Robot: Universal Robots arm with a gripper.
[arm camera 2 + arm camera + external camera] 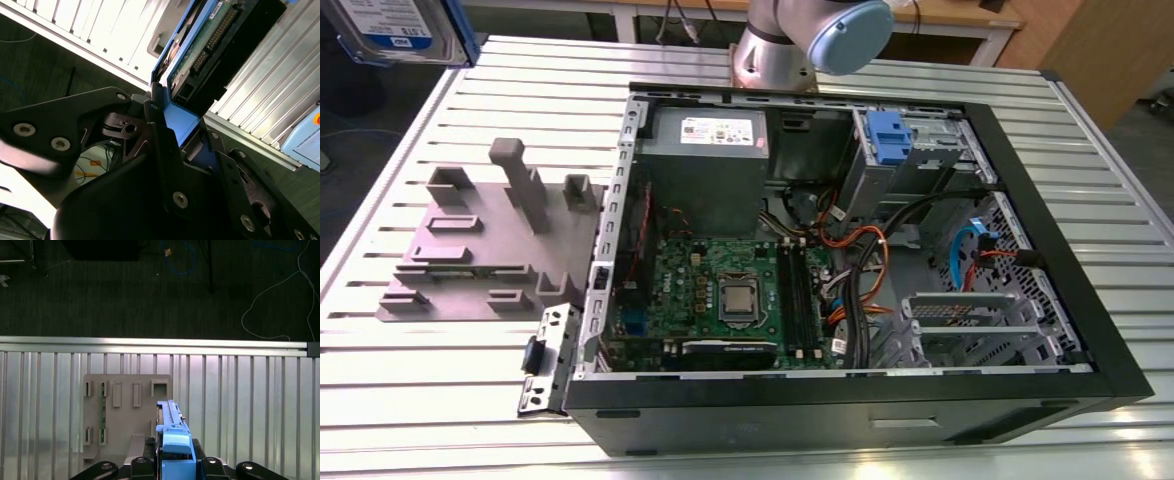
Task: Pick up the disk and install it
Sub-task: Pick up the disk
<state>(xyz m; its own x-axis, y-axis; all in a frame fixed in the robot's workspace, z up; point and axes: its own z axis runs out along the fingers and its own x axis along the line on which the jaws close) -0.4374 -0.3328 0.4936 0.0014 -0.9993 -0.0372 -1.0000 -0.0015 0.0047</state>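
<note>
- In the exterior view you find the disk (394, 30) in the upper corner on the exterior view's left. It is raised above the slatted tabletop (1067, 160), with its white-and-blue label towards the camera and its blue frame along one edge. It is well apart from the open computer case (854, 400).
- The case lies on its side in the middle of the tabletop, with the green motherboard (734, 290) exposed. A grey power-supply box (707, 130) sits at its far end, and a blue bracket (887, 135) stands in the drive cage near it.
- A grey fixture (480, 250) rests on the tabletop just beside the case, on the exterior view's left. The arm (807, 40) rises behind the case.
- In the second wrist view your hand (175, 117) is pinching the disk (215, 40) by one end of its blue frame. The black fingers (156, 130) are pressed against either side of that end. The disk's circuit-board face and connector row are turned to this camera.
- In the first wrist view you see the disk (172, 440) edge-on, gripped in the hand (174, 469) and held above the tabletop. It lines up with one edge of the grey fixture (125, 405) below.
- Past the tabletop's rim lies a dark floor (125, 290) with loose cables (280, 295) on it.
</note>
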